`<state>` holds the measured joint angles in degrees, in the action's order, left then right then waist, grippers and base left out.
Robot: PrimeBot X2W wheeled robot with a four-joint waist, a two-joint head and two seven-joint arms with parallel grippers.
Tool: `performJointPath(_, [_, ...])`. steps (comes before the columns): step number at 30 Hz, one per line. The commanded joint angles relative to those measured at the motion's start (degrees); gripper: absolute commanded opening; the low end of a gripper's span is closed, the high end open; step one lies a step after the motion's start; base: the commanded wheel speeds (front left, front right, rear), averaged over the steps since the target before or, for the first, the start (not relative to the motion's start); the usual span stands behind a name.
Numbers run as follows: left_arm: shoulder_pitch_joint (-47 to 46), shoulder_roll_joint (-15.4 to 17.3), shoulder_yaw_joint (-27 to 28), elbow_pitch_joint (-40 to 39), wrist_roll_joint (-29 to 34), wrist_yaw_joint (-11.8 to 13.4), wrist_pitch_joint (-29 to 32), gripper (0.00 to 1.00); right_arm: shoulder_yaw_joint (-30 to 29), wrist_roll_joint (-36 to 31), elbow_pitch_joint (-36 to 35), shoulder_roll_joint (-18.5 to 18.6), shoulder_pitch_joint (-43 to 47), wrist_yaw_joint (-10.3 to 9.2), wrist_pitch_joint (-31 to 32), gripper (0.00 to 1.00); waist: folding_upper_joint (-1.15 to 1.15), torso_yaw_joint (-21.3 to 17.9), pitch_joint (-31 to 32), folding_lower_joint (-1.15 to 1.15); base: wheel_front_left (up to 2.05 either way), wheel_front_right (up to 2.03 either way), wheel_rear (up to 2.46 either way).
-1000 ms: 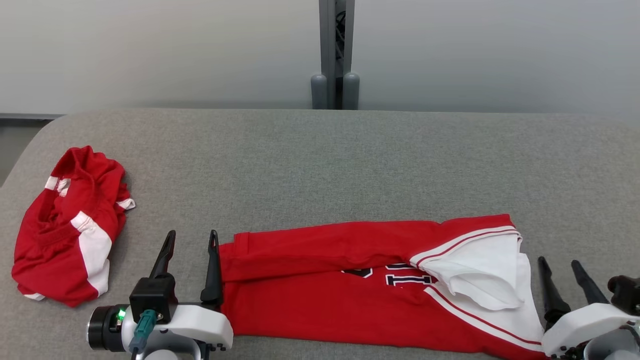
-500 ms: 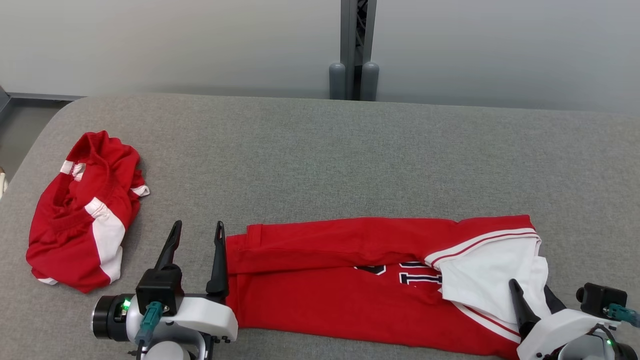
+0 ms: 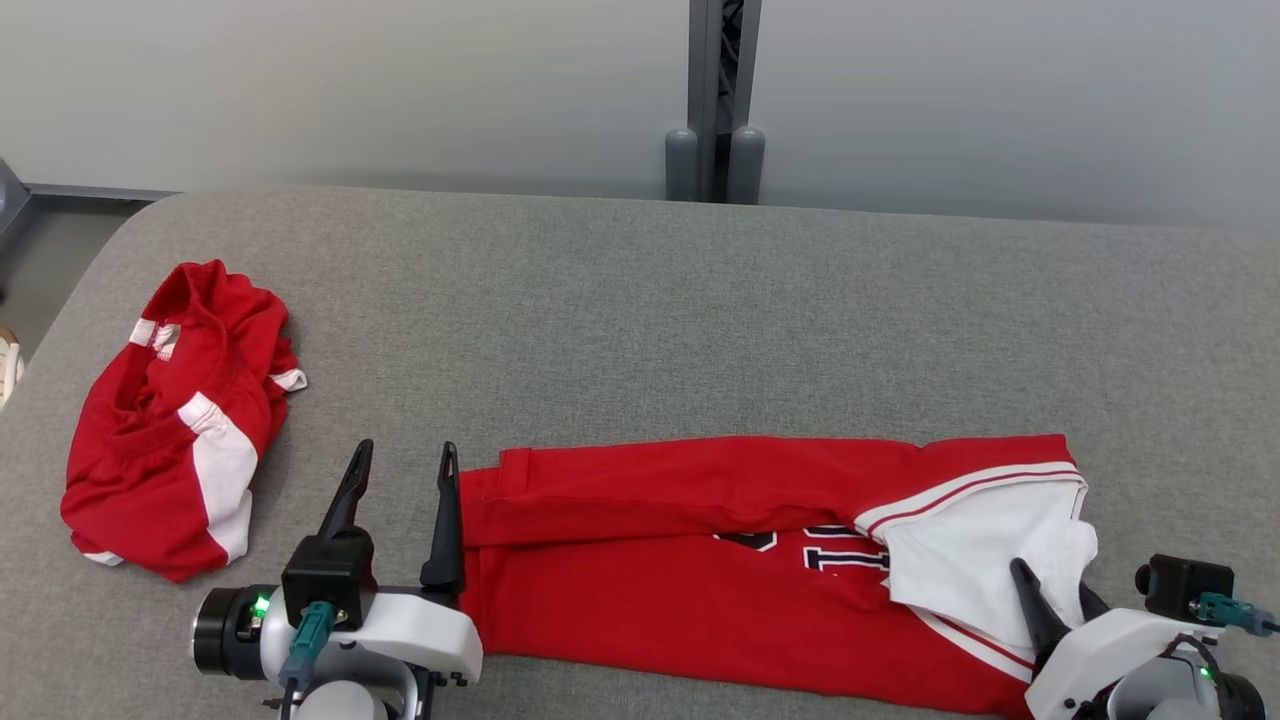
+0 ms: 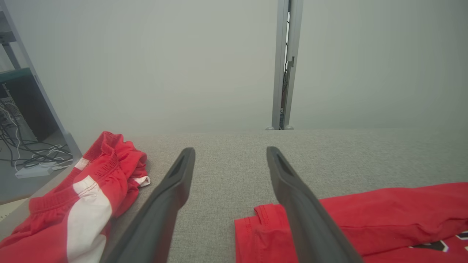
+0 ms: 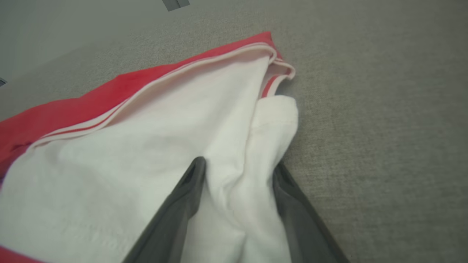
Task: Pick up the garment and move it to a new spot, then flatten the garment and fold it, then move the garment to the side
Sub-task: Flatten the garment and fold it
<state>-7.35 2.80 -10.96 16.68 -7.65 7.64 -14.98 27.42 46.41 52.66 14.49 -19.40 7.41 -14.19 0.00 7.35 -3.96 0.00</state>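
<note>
Only the right gripper (image 3: 1050,582) has moved, sliding in over the white end of the garment (image 3: 680,590); its jaws straddle a fold, pinched or not I cannot tell; the left gripper (image 3: 406,450) sits wide open beside the opposite end, along the near edge of the bench (image 3: 640,300), idle.

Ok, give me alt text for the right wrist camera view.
The right hand straddles a bunched white fold with its dark fingers, at one end of the red and white garment, which lies on a grey fabric-covered table.
</note>
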Motion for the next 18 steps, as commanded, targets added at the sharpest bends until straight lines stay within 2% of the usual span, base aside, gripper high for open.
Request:
performJointPath(1, [-0.21,0.21,-0.04,0.01,0.02,0.25,-0.14,1.0,1.46,1.02,0.71,-0.51,0.44,0.15,0.15,0.0,0.0,0.11,0.17,0.0,0.0,0.0,0.0])
performJointPath(10, [0.48,0.21,0.14,0.71,-0.2,0.01,-0.15,1.0,3.39,2.72,2.48,2.77,-0.99,0.07,-0.92,0.0,0.0,-0.21,1.27,0.0,0.0,0.0,0.0])
performJointPath(18, [0.59,0.21,0.22,0.76,-0.52,0.0,-0.15,1.0,3.95,2.36,5.17,8.08,-3.63,0.07,-1.16,0.0,0.0,-0.92,1.67,0.0,0.0,0.0,0.0])
